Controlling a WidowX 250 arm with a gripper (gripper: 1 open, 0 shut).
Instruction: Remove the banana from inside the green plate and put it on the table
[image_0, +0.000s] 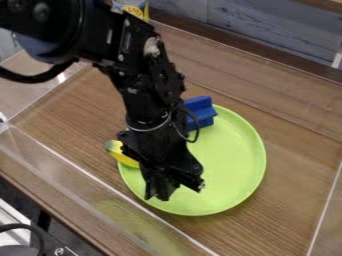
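No lettering, label, brand, number or sign can be read anywhere. The green plate (234, 165) bears none that is legible, nor does the blue block (201, 112) at its edge.
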